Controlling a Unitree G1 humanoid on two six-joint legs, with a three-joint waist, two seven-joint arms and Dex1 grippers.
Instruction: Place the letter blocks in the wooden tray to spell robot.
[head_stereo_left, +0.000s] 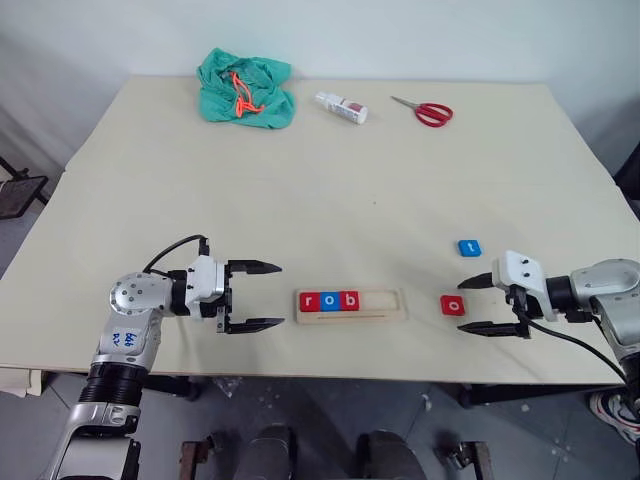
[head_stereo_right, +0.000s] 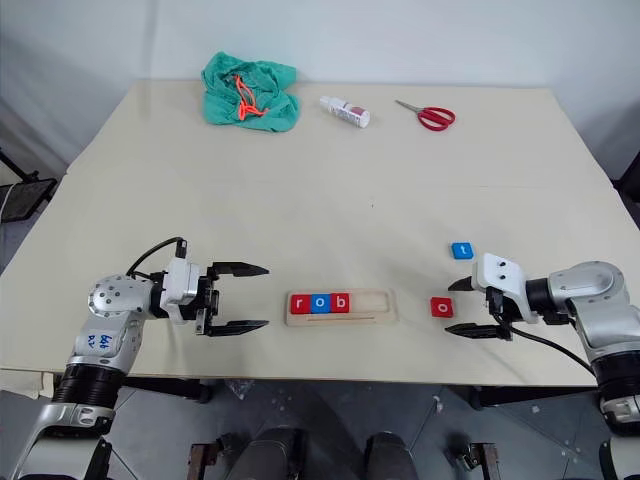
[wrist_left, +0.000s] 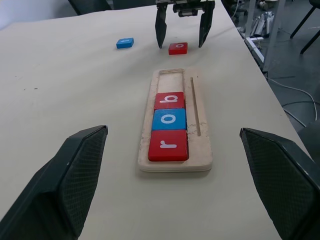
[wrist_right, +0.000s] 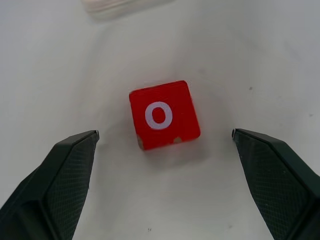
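The wooden tray (head_stereo_left: 351, 303) held r, o, b. The right hand (head_stereo_left: 480, 303), released wide, flanked the red o block (head_stereo_left: 453, 305) on the bench (head_stereo_left: 330, 180). Next: clench, lift, seat beside b. The left hand (head_stereo_left: 262, 296) stood released.

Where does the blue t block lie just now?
In the head views the blue t block lies flat on the table's right side, outside the tray, just beyond the red o block and the open right gripper.

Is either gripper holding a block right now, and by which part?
Neither. The right gripper is open around the red o block without touching it; the left gripper is open and empty.
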